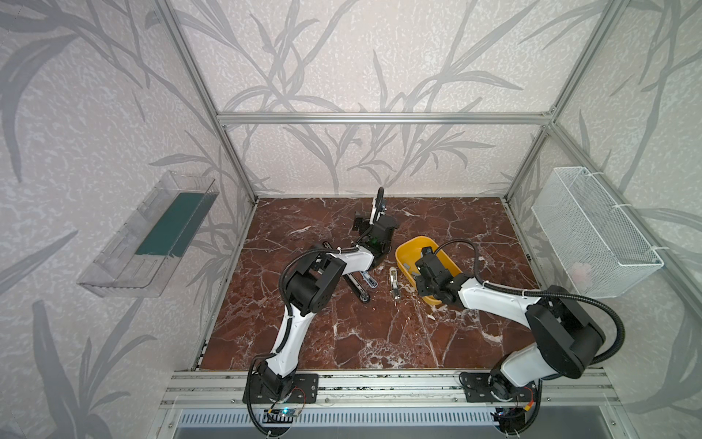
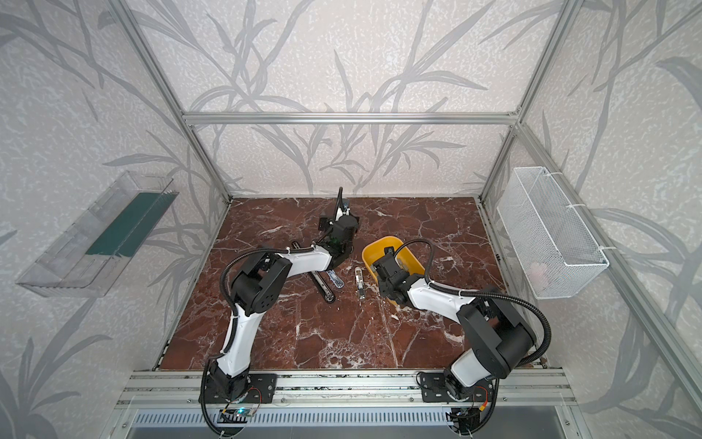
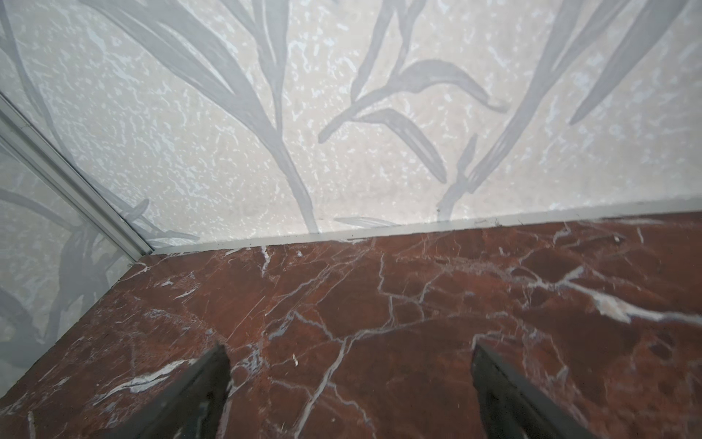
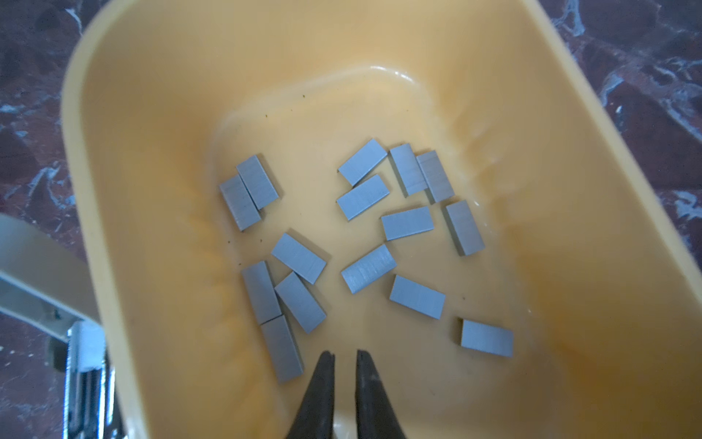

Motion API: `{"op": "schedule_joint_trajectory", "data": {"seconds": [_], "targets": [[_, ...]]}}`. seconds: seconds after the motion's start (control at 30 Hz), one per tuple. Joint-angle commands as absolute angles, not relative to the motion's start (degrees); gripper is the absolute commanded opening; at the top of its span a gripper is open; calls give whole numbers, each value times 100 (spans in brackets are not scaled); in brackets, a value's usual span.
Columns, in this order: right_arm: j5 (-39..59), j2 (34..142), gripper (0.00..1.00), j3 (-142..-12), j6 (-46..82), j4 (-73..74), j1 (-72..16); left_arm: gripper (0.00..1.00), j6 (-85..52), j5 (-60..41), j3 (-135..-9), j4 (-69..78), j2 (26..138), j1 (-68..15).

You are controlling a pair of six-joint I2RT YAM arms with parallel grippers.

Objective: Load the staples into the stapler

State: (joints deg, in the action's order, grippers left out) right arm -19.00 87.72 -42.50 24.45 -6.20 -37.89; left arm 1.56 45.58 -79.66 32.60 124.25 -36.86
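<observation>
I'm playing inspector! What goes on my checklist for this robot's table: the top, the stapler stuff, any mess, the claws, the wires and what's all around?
Surface: red-brown marble table with white veins.
Job's things: grey staples loose in the yellow tub; white stapler lying beside the tub, seemingly open; black stapler partly under the left arm.
Clutter: small pale bits scattered near the tub and white stapler.
Grippers: left gripper open, empty, above bare table; right gripper shut, empty, over the staples.
Cables: black hose arcs above the tub; more run along both arms.
Surroundings: clear wall tray, white mesh basket, leaf-patterned walls.
</observation>
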Motion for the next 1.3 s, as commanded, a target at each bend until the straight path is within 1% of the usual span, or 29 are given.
{"op": "schedule_joint_trajectory", "data": {"seconds": [0.0,0.1,0.2,0.27,0.37,0.43,0.5,0.63,0.77,0.9,1.0,1.17,1.27], "targets": [[-1973,8581,15,-4157,2670,-441,-3923,99,-27,4445,-7621,3057,11503,-3676],[-2065,8511,15,-4157,2736,-376,-4038,99,-345,4259,-7578,2233,10985,-3547],[-2075,8481,15,-4190,2751,-304,-4126,99,-892,3731,-7501,1369,10450,-3288],[-2093,8486,15,-4279,2733,-337,-4175,99,-1160,3245,-7198,1267,10085,-3062],[-2181,8464,17,-4402,2686,-484,-4201,99,-1511,2185,-6628,1177,9451,-2603],[-2375,8375,18,-4438,2623,-549,-4201,99,-1612,1459,-6247,1090,9063,-2230],[-2627,8253,20,-4419,2522,-523,-4195,99,-1598,1057,-5897,944,8742,-1893],[-2745,8213,23,-4505,2319,-588,-4060,99,-1600,949,-5125,583,8037,-1326],[-2619,8221,24,-4463,2195,-559,-3875,99,-1881,901,-4414,784,7523,-1065],[-2537,8007,28,-4264,2161,-563,-3825,99,-2127,872,-4121,1048,7393,-1057],[-2420,7819,32,-4041,2197,-520,-3823,99,-2260,623,-3968,1063,7391,-1060],[-2418,7682,32,-3979,2228,-771,-3791,99,-2287,368,-3776,1079,7402,-1053],[-2244,7646,33,-3891,2225,-754,-3689,99,-2395,259,-3695,1240,7378,-1063]]}}
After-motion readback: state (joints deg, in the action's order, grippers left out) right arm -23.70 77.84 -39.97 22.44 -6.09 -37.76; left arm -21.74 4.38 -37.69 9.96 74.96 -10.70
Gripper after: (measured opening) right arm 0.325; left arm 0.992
